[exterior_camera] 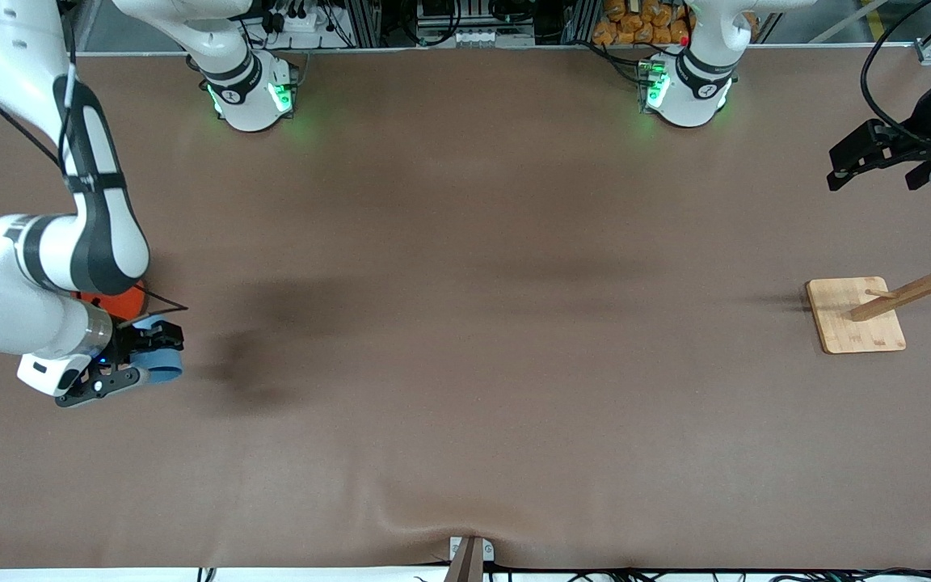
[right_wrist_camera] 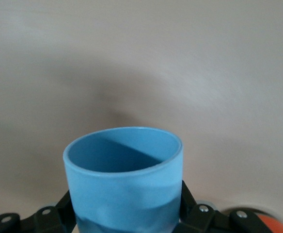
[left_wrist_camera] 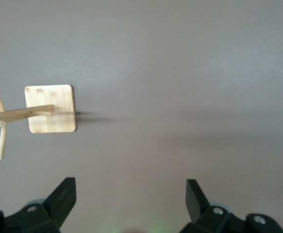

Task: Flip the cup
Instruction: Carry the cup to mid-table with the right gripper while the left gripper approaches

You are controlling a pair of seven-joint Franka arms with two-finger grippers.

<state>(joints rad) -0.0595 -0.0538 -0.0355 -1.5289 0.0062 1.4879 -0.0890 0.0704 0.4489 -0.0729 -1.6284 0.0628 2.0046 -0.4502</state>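
The cup (exterior_camera: 165, 361) is a small light-blue tumbler held in my right gripper (exterior_camera: 150, 356) at the right arm's end of the table. The fingers press on both sides of its wall. In the right wrist view the cup (right_wrist_camera: 124, 184) fills the space between the black fingers (right_wrist_camera: 187, 201), and its darker blue inside and open rim face up toward the wrist. It seems to be held tilted well above the brown table. My left gripper (exterior_camera: 878, 158) is open and empty, high over the left arm's end of the table, and it waits there (left_wrist_camera: 130, 187).
An orange can (exterior_camera: 122, 301) stands partly hidden under the right arm, beside the cup; its edge shows in the right wrist view (right_wrist_camera: 277, 225). A wooden peg rack on a square base (exterior_camera: 857, 315) stands below the left gripper (left_wrist_camera: 51, 108). The brown mat (exterior_camera: 465, 323) covers the table.
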